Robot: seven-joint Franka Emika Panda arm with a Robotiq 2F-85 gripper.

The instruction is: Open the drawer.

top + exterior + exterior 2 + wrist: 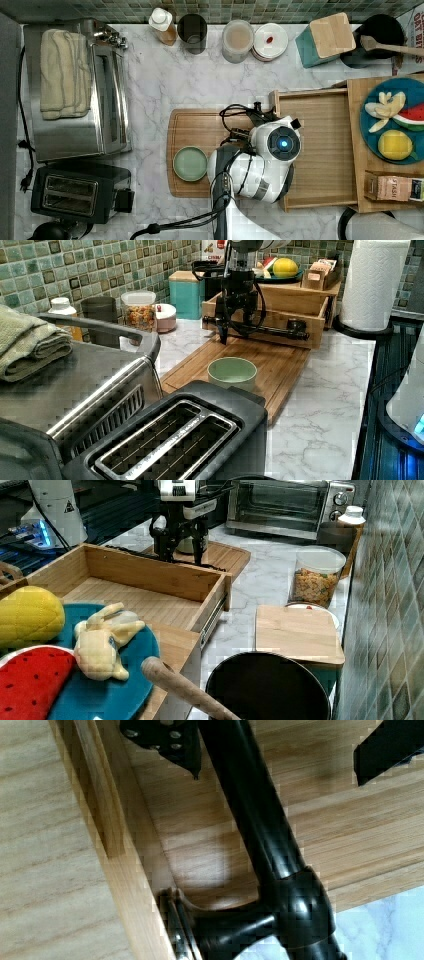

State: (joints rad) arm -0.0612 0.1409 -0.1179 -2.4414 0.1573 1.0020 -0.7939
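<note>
Handle (265, 845): black metal bar, closest to the wrist camera, running across the bamboo front of the drawer (320, 145) and fixed to it by a black post at the bar's end. One finger (165, 740) stands on the drawer side of the bar, the other on the far side; the fingers straddle the bar with a gap on each, wide apart, gripping nothing.

Gripper (239, 322): hangs vertically over the handle in the left view, fingertips level with the bar.

Drawer: pulled well out of its bamboo stand, slatted floor exposed, nothing inside. Its front overhangs the right edge of the board (200, 130) in the top view. The stand sits at the counter's right edge in the top view.

Board: brown, flat on the marble counter (165, 80), central. A green bowl (190, 163) rests on it near its front left corner in the top view, well apart from the handle.

Stand top: a teal plate (120, 680) carrying toy fruit.

Counter's left side in the top view: a toaster oven (75, 100) and, at the front corner, a black toaster (75, 192).
</note>
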